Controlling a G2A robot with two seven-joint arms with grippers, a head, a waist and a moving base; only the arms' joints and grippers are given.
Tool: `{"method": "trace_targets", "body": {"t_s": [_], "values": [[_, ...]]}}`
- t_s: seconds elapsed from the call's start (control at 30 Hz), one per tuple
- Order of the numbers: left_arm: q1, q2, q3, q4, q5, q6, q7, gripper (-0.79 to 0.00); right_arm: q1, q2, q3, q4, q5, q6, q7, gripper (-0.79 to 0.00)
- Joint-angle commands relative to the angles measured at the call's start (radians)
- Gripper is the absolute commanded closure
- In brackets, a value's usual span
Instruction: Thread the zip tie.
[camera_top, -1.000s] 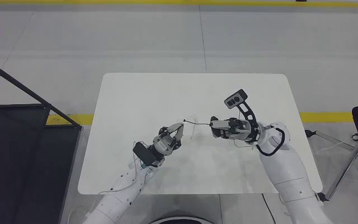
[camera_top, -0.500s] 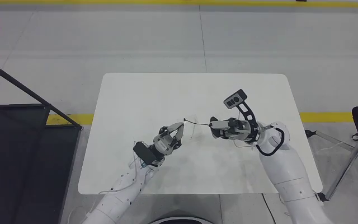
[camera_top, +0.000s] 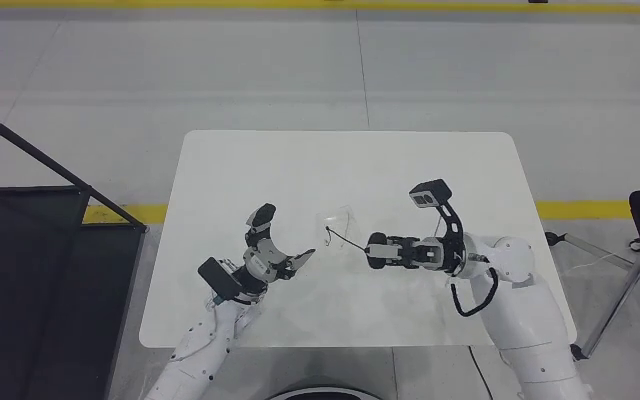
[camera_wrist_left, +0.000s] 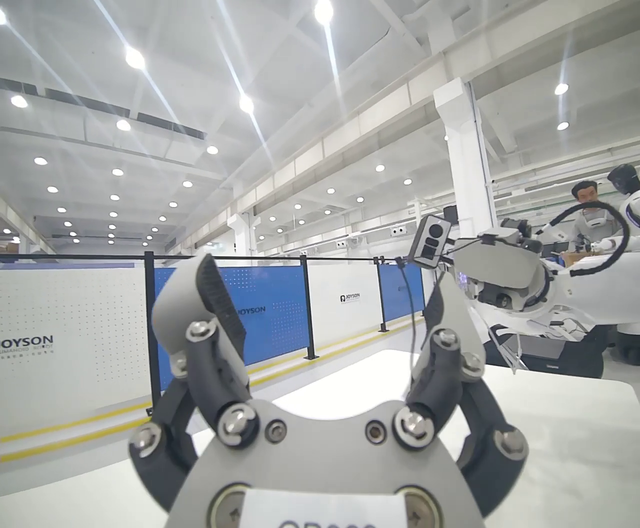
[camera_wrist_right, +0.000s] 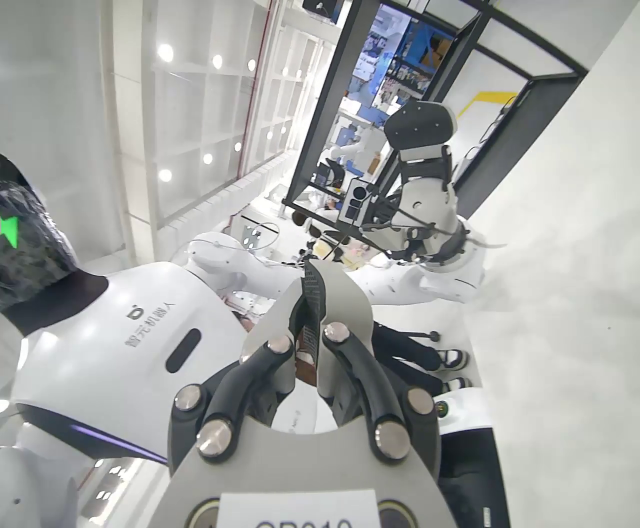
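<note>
A thin black zip tie (camera_top: 346, 239) sticks out from my right gripper (camera_top: 370, 248), which is shut on one end of it above the middle of the white table (camera_top: 250, 170). The tie's free end points toward my left gripper (camera_top: 277, 243), which stands open a short way off with nothing between its fingers. In the left wrist view the left gripper (camera_wrist_left: 330, 305) gapes wide, and the zip tie (camera_wrist_left: 410, 310) hangs as a dark line just beside one finger (camera_wrist_left: 445, 320), not touching it as far as I can tell. In the right wrist view the right gripper (camera_wrist_right: 311, 272) is pinched together.
A faint pale loop-like shape (camera_top: 337, 214) lies on the table just beyond the tie's free end. A dark frame and panel (camera_top: 60, 260) stand off the table's left side. The tabletop around both arms is bare white.
My left gripper has opened and drawn back toward the table's front left. The right gripper has swung nearer the front edge, carrying the zip tie with it.
</note>
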Motion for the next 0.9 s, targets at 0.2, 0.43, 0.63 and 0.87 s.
{"method": "trace_targets", "body": {"t_s": [0.2, 0.43, 0.63, 0.87], "values": [[0.098, 0.039, -0.118, -0.120, -0.029, -0.182, -0.188, -0.785, -0.083, 0.013, 0.033, -0.102, -0.268, -0.036, -0.216, 0.000], [0.154, 0.064, -0.209, -0.201, -0.109, -0.338, -0.358, -0.785, -0.108, 0.014, 0.021, -0.137, -0.371, -0.007, -0.341, 0.000], [0.154, 0.064, -0.209, -0.201, -0.109, -0.338, -0.358, -0.785, -0.108, 0.014, 0.021, -0.137, -0.371, -0.007, -0.341, 0.000], [0.154, 0.063, -0.208, -0.203, -0.119, -0.326, -0.376, -0.785, -0.113, 0.015, 0.019, -0.148, -0.392, -0.005, -0.355, 0.000]]}}
